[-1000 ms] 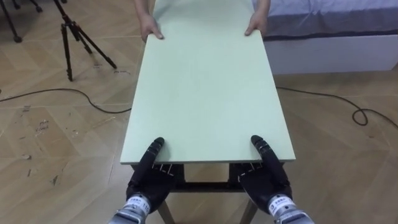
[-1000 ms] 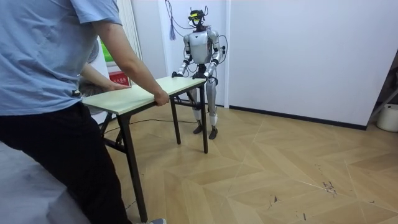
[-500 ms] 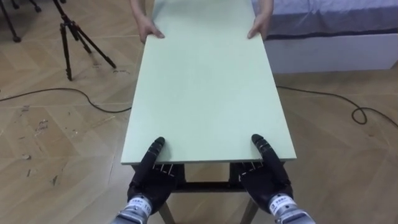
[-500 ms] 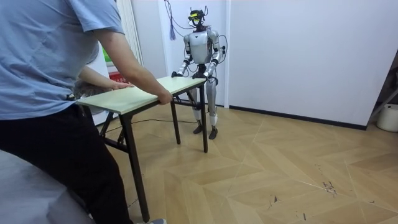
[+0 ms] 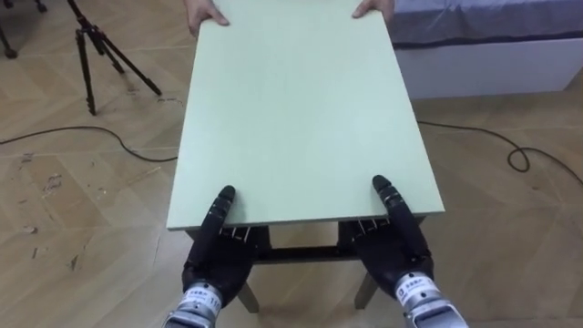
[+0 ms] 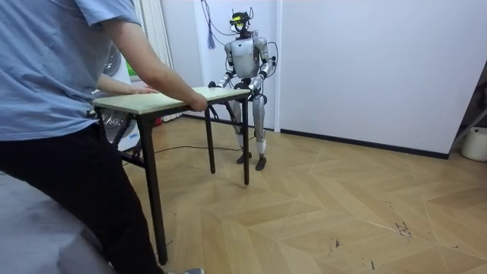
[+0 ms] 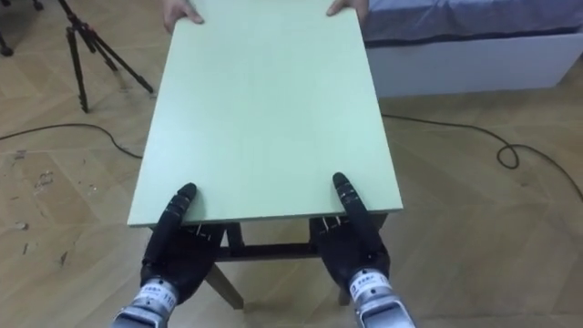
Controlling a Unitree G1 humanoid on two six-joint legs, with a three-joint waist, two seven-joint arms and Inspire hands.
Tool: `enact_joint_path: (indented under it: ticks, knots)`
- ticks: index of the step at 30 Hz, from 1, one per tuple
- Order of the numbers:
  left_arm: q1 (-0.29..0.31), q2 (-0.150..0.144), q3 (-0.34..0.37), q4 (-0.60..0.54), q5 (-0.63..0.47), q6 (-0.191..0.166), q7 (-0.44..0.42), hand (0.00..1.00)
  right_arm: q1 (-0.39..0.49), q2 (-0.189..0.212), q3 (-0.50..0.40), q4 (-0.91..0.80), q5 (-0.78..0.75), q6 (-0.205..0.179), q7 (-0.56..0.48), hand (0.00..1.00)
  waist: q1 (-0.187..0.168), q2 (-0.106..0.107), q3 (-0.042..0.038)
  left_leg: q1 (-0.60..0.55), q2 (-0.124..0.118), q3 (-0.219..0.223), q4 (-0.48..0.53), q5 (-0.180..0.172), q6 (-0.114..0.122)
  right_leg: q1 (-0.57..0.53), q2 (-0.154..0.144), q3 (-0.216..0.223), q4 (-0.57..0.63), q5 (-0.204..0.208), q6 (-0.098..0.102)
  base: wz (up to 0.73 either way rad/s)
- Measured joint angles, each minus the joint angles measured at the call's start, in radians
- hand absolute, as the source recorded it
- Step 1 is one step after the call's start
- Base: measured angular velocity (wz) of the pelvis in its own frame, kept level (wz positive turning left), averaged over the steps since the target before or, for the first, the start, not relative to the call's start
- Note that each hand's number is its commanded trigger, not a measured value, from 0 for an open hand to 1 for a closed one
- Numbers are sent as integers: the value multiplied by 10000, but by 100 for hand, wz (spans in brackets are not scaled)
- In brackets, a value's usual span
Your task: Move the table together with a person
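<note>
Left hand (image 5: 217, 260) and right hand (image 5: 393, 255) each clamp the near short edge of the pale green table (image 5: 291, 109), thumb on top and fingers hooked beneath. They sit 1 near each corner, probably so the load is shared and the top cannot twist. A person's hands (image 5: 205, 15) grip the far corners, so the table spans between them, a bed (image 5: 492, 55) beside its far right.

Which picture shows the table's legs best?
The room view: the table is side-on, its dark legs in full length. The eye views look down on its top, with bits of leg below the near edge.
</note>
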Motion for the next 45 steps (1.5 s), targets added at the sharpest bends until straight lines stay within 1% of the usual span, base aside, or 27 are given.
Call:
enact_joint_path:
  ticks: [3, 5, 6, 9, 10, 13, 15, 17, 21, 22, 27, 30, 32, 33, 35, 36, 37, 38, 39, 40, 41, 42, 43, 44, 45]
  knots:
    - [36, 79, -131, -97, 98, -32, -28, 100, 154, -7, 45, -50, 9, -206, 145, 100, 15, -9, -6, -1, -6, -10, 0, 0, 0, -5, -1, -6, 2, 0, 0, 0]
    - [62, 85, -248, -112, 95, -119, -28, 100, 195, -41, 47, -50, 8, -263, 203, 100, 15, -15, -9, 3, -13, 4, -4, 0, 1, -15, -9, 3, 4, 0, 0, -2]
    - [80, 83, -311, -112, 89, -176, -28, 100, 201, -44, 90, -50, 8, -349, 207, 100, 16, -32, -15, -3, -15, -7, -7, 0, 1, -25, -9, 0, 7, 0, 0, 0]
    - [187, 30, -454, -148, 88, -347, -29, 100, 308, 6, 350, -72, -47, -781, 327, 100, 3, -151, -66, -43, -11, -26, 1, 0, 1, -66, 1, -14, 9, 0, 0, 0]
    - [203, 20, -510, -150, 75, -378, -29, 100, 326, 11, 395, -74, 19, -918, 344, 100, 1, -208, -64, -60, -12, -26, 9, 0, 1, -79, -1, -15, 11, 0, 0, 0]
    - [217, 24, -716, -151, 66, -465, -29, 100, 395, -35, 431, -73, 33, -1063, 466, 100, 2, -291, -61, -123, -15, -25, 86, -1, 2, -105, -10, -11, 15, 7, 10, 0]
    - [219, 39, -777, -153, 61, -585, -29, 100, 397, -65, 456, -73, 49, -1100, 466, 100, 19, -299, -59, -136, -12, -26, 112, -1, 2, -108, -8, 2, 15, 7, 11, 0]
    - [219, 115, -776, -167, 61, -643, -29, 100, 410, -63, 495, -71, 65, -1091, 466, 100, 44, -297, -59, -154, -3, -30, 139, -1, 2, -113, -3, 2, 14, 7, 11, 0]
    - [224, 168, -819, -197, 61, -681, -29, 100, 439, -81, 510, -71, 124, -1102, 466, 100, 199, -297, -58, -220, 7, -41, 191, -3, 4, -135, -4, -15, 27, 7, 11, 0]
    - [224, 193, -839, -197, 50, -685, -28, 100, 445, -84, 513, -71, 131, -1104, 466, 100, 234, -296, -57, -231, 57, -36, 189, -3, 5, -143, -5, -13, 30, 7, 11, 0]
    - [271, 343, -924, -218, -234, -693, -28, 100, 448, -148, 573, -84, 106, -1112, 466, 100, 251, -301, -54, -321, 88, -13, 262, -8, 2, -177, 15, -19, 23, 8, 11, 2]
    - [282, 339, -986, -222, -249, -722, -28, 100, 448, -203, 581, -89, 122, -1137, 466, 100, 259, -319, -43, -384, 109, -9, 360, -10, -1, -181, 20, 11, 27, 7, 11, 5]
    - [284, 366, -1134, -227, -323, -864, -29, 100, 454, -301, 706, -137, 273, -1257, 474, 100, 255, -322, -42, -529, 140, -8, 568, -45, -23, -221, 31, 10, 38, 7, 10, 6]
    - [311, 379, -1224, -250, -374, -911, -32, 100, 455, -392, 736, -145, 304, -1264, 514, 100, 271, -320, -43, -680, 174, -11, 813, -83, -56, -256, 51, 17, 50, 5, 6, 0]
    - [337, 380, -1348, -279, -508, -991, -35, 100, 457, -437, 748, -144, 343, -1263, 534, 100, 282, -332, -36, -984, 259, -66, 1397, -106, -91, -353, 92, -7, 213, 4, -7, 2]
    - [342, 404, -1396, -279, -568, -1002, -35, 100, 465, -495, 778, -144, 402, -1259, 534, 100, 291, -327, -35, -1207, 323, -183, 1885, -106, -93, -451, 133, 22, 440, 1, -17, 4]
    - [351, 443, -1493, -281, -578, -1091, -38, 100, 482, -494, 768, -143, 398, -1268, 535, 100, 313, -290, -35, -1390, 354, -479, 2255, -102, -98, -574, 226, 70, 646, 11, -48, 4]
    - [354, 450, -1515, -283, -578, -1108, -41, 100, 495, -491, 763, -142, 396, -1271, 537, 100, 332, -276, -41, -1484, 350, -585, 2401, -100, -101, -623, 279, 90, 649, 36, -114, 6]
    - [353, 462, -1556, -287, -577, -1159, -62, 100, 507, -485, 768, -142, 395, -1291, 573, 100, 387, -306, -57, -1644, 352, -640, 2510, -28, -296, -620, 304, 42, 513, 61, -194, 9]
    - [348, 420, -1589, -286, -559, -1187, -81, 100, 518, -513, 767, -140, 339, -1367, 653, 100, 366, -305, -56, -1744, 350, -733, 2470, 31, -610, -664, 288, -135, 268, 114, -305, 5]
    - [358, 371, -1585, -286, -534, -1187, -105, 100, 511, -514, 765, -127, 291, -1416, 695, 100, 370, -291, -48, -1830, 386, -738, 2599, -31, -753, -681, 210, -290, 162, 128, -375, -18]
    - [449, 316, -1533, -283, -487, -1201, -197, 100, 445, -550, 766, -79, 126, -1467, 702, 100, 454, -177, -27, -2097, 761, -496, 3860, -412, -959, -746, 274, -729, 207, 54, -532, -46]
    - [677, 260, -1472, -284, -546, -1206, -330, 100, 436, -547, 775, -51, 118, -1383, 676, 100, 496, 28, -8, -2053, 1192, -315, 5277, -732, -1026, -698, 526, -1104, 329, 74, -598, -48]
    - [760, 263, -1486, -285, -607, -1173, -407, 100, 442, -575, 767, -51, 137, -1344, 671, 100, 455, 152, -3, -1958, 1373, -385, 5716, -776, -1026, -674, 610, -1314, 437, 79, -608, -18]
    - [793, 259, -1473, -279, -635, -1063, -439, 100, 456, -583, 768, -51, 141, -1337, 675, 100, 260, 268, 31, -1675, 1469, -576, 6017, -810, -1019, -737, 677, -1733, 640, 84, -625, 23]
